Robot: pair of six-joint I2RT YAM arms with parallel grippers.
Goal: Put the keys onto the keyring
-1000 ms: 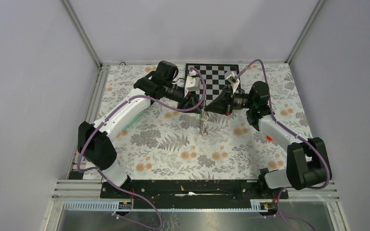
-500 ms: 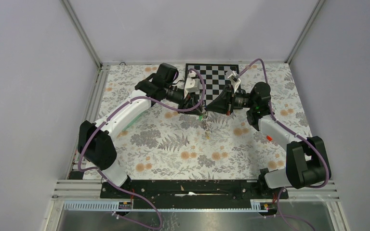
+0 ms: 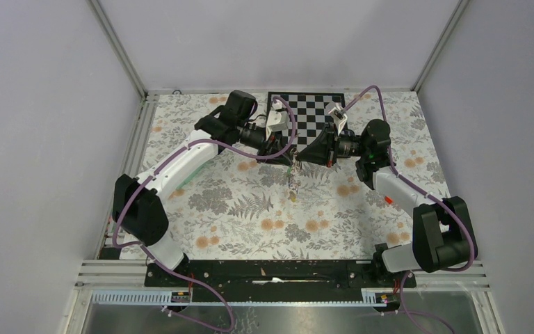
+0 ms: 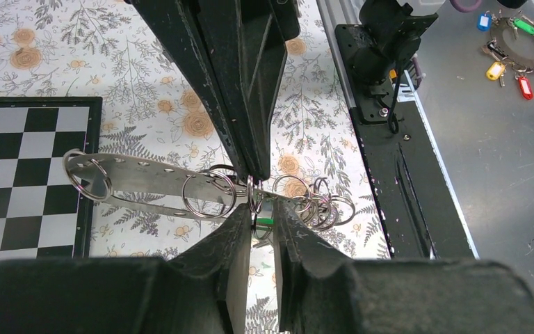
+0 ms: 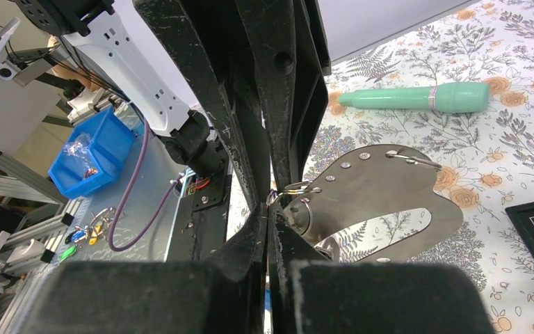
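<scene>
- Top view: the left gripper (image 3: 285,154) and the right gripper (image 3: 304,157) meet tip to tip above the floral table (image 3: 236,209), just in front of the checkerboard (image 3: 306,111).
  - A small bunch (image 3: 292,182) hangs below the meeting point, with a yellow key (image 3: 292,197) at its lower end.
  - Half a second ago the bunch had swung a little toward the right arm. It now hangs straight under the tips again, and the arms have barely shifted. I judge this as fine work at the tips, with a load that swings freely.
- Left wrist view: the left fingers (image 4: 240,216) have drawn in over the last second and now stand close together.
  - A small metal ring sits in the narrow gap between them. The green key hangs free beyond it, not nipped.
  - Just above, the right gripper's dark tip comes down onto a small keyring (image 4: 256,200). This sits at the edge of a flat metal plate (image 4: 146,182) that carries several more rings.
  - The closing jaws suggest the ring between them is being secured.
- Right wrist view: the right gripper's jaws are pressed together, pinching what appears to be the keyring (image 5: 293,186) where it meets the plate.
  - The plate hangs beyond it, off the table.
  - A mint-green piece (image 5: 417,99) lies well apart on the cloth.
  - The right arm looks to be holding the ring steady, so the threading falls to the left.
</scene>
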